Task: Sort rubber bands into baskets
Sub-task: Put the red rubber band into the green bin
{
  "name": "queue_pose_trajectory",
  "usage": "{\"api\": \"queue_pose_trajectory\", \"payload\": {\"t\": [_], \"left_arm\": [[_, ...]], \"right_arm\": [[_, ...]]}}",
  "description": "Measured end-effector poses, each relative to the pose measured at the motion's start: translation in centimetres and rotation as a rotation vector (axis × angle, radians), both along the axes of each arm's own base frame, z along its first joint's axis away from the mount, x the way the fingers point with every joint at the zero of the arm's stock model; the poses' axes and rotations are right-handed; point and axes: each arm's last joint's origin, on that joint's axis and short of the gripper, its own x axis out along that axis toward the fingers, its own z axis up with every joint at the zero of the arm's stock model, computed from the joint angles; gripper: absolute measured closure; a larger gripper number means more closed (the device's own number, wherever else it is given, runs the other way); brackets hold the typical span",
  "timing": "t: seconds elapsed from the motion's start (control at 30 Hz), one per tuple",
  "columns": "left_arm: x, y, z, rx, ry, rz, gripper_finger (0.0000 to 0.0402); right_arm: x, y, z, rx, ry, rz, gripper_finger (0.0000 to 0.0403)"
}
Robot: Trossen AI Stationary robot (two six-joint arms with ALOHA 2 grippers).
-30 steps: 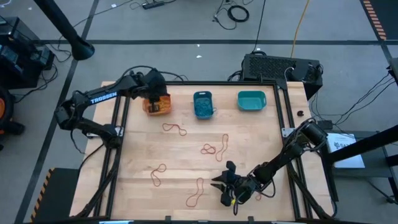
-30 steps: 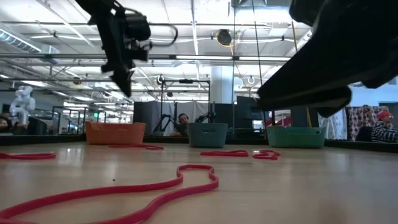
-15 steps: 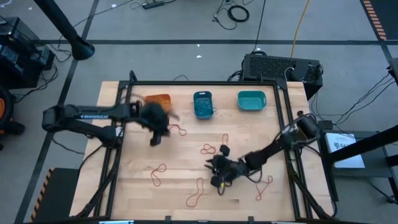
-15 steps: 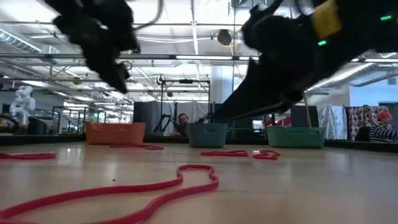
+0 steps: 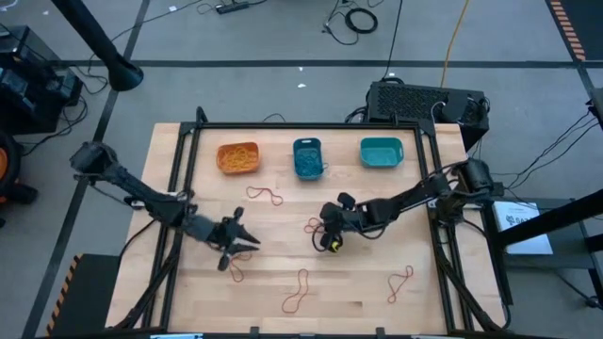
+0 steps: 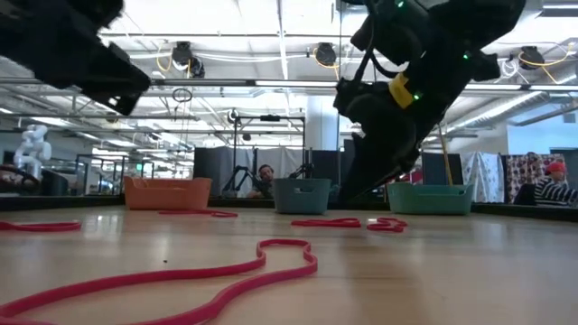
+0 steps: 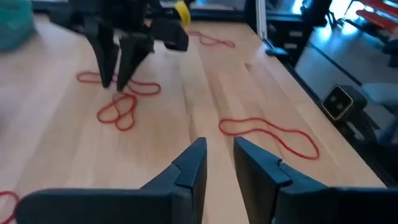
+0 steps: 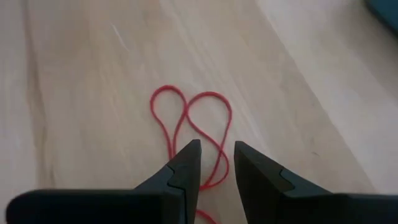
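Several red rubber bands lie flat on the wooden table, among them one at the centre and one nearer the front left. My right gripper hangs open just over the centre band, fingers slanting down with the band's loops showing under the fingertips. My left gripper is open and empty, well above the table left of centre, pointing toward the right gripper. Along the far edge stand the orange basket, the blue basket and the teal basket.
More red bands lie at the far centre, near centre and near right. One sprawls close in front of the low camera. A black frame rims the table. People sit in the room behind.
My left gripper has swung from over the orange basket toward the table's near edge and down, tipping closer to level. My right gripper has gone from the near right toward the far edge and centre, stopping over the centre red band. No band has moved.
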Motion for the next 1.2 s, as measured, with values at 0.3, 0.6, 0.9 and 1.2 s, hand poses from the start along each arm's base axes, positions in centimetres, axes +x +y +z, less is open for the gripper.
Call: {"api": "queue_pose_trajectory", "payload": {"t": [0.3,0.6,0.9,1.2], "left_arm": [[-0.7,-1.8,-3.1,0.123,0.024,0.203,0.0315],[-0.6,-1.5,-4.4,0.317,0.062,0.238,0.0315],[-2.1,-0.4,-2.4,0.48,0.04,0.292,0.0315],[-3.6,0.5,-1.1,0.413,0.037,0.336,0.0315]], "right_arm": [[-0.1,-0.2,-0.5,-0.031,0.048,0.049,0.0312],[0.3,-0.1,-2.3,-0.038,0.083,0.058,0.0312],[0.8,0.0,-2.7,-0.014,0.067,0.097,0.0388],[1.6,0.0,2.6,-0.107,0.215,0.035,0.0402]]}}
